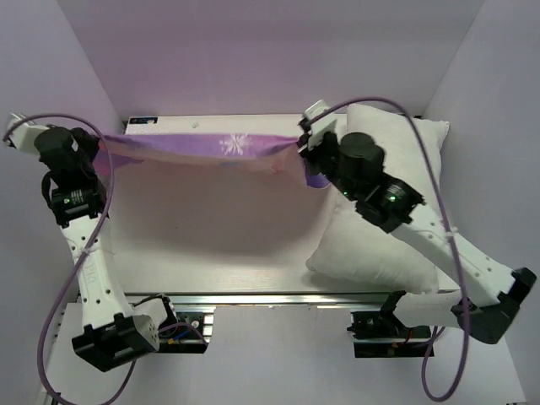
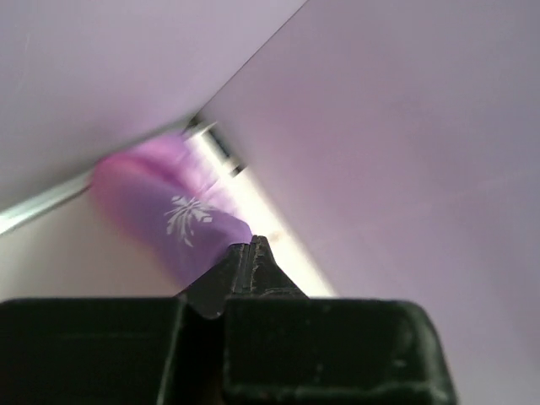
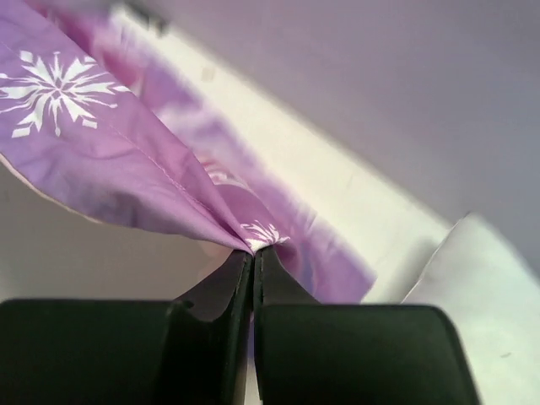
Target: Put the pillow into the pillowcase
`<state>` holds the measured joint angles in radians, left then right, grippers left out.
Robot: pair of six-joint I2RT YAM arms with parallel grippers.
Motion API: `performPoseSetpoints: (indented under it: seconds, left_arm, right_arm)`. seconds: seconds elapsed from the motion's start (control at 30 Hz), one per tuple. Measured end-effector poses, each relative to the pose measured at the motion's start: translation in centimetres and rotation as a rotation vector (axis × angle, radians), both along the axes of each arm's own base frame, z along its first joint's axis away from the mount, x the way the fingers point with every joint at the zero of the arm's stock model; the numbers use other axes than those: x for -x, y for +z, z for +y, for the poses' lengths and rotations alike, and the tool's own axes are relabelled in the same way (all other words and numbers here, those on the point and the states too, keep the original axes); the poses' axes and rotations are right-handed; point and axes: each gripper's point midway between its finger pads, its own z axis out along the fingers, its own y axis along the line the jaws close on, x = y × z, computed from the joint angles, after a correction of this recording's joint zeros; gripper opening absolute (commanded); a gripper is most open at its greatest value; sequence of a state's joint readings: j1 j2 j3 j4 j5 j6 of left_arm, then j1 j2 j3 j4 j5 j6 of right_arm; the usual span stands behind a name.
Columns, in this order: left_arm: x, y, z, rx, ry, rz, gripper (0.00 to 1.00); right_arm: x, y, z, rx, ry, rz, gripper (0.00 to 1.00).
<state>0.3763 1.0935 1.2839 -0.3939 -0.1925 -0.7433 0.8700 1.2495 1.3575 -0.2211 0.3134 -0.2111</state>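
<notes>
**Q:** Where do the task's things lie, and which edges bound them?

**A:** The pillow (image 1: 396, 245) lies flat on the right end of the table (image 1: 211, 245). Its far corners are near the back wall (image 1: 253, 51) and its near edge is close to the table's front rail. The pillowcase (image 1: 202, 145) is stretched into a taut purple band, lifted off the tabletop. It runs leftward from the pillow's far left corner, along the table's far edge. One white snowflake shows near the middle of the band, and pale pink shows at the end farthest from the pillow.

**Q:** What room is open for movement?

**A:** Left of the pillow, a broad stretch of white tabletop shows between the band and the front rail. Walls stand close behind the pillow and beyond its right side. Another wall stands at the band's far left end.

**Q:** How are the arms posed, and what do the grippers hold?

**A:** The right gripper (image 3: 253, 251) hovers at the pillow's far left corner, its fingers pressed together on a gathered corner of the pillowcase. The right arm reaches diagonally across the pillow from a base at the pillow's near right. The left gripper (image 2: 253, 246) is well to the left of the pillow, at the band's other end. Its fingers are also pressed together, pinching purple cloth at the tips. The left arm rises from its base at the front rail, wrist bent toward the pillow.
</notes>
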Motion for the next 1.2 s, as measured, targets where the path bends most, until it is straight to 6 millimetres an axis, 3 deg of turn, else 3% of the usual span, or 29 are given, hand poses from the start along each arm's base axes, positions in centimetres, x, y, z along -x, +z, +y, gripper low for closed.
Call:
performPoseSetpoints:
  seconds: [0.07,0.2,0.47,0.57,0.67,0.73,0.8,0.87,0.97,1.03,1.1,1.2]
  left_arm:
    - [0.9,3.9,-0.3,-0.035,0.0,-0.077,0.0]
    - [4.8,12.2,-1.5,-0.121,0.017,-0.24,0.0]
    - [17.8,27.9,-5.4,-0.346,0.088,-0.614,0.0]
    - [21.8,32.1,-6.9,-0.417,0.101,-0.733,0.0]
    - [23.7,33.8,-7.7,-0.45,0.106,-0.793,0.0]
    - [23.2,33.9,-7.6,-0.451,0.099,-0.793,0.0]
    - [21.2,33.5,-7.0,-0.441,0.089,-0.767,0.0]
    - [18.0,32.2,-5.8,-0.415,0.082,-0.715,0.0]
    - [10.6,27.8,-2.9,-0.348,0.069,-0.563,0.0]
    - [4.7,23.1,-0.7,-0.295,0.057,-0.437,0.0]
    - [-1.2,16.8,1.2,-0.232,0.023,-0.291,0.0]
    - [-8.2,6.4,2.4,-0.134,-0.053,-0.071,0.0]
  right_arm:
    - [0.7,4.5,-1.1,-0.063,-0.004,-0.082,0.0]
    - [2.9,10.3,-3.0,-0.14,0.037,-0.201,0.0]
    - [10.6,20.5,-6.1,-0.296,0.262,-0.422,0.0]
    - [12.5,23.0,-7.7,-0.347,0.279,-0.489,0.0]
    - [13.1,25.2,-8.9,-0.395,0.256,-0.543,0.0]
    - [12.4,25.5,-9.0,-0.402,0.218,-0.555,0.0]
    - [10.6,25.1,-8.3,-0.381,0.171,-0.546,0.0]
    - [8.2,23.7,-6.8,-0.341,0.121,-0.516,0.0]
    - [3.9,20.1,-4.0,-0.26,0.081,-0.446,0.0]
    - [0.0,16.3,-1.8,-0.197,0.087,-0.363,0.0]
    - [-4.4,12.1,-0.4,-0.157,0.098,-0.264,0.0]
    - [-10.2,4.7,0.8,-0.103,0.114,-0.102,0.0]
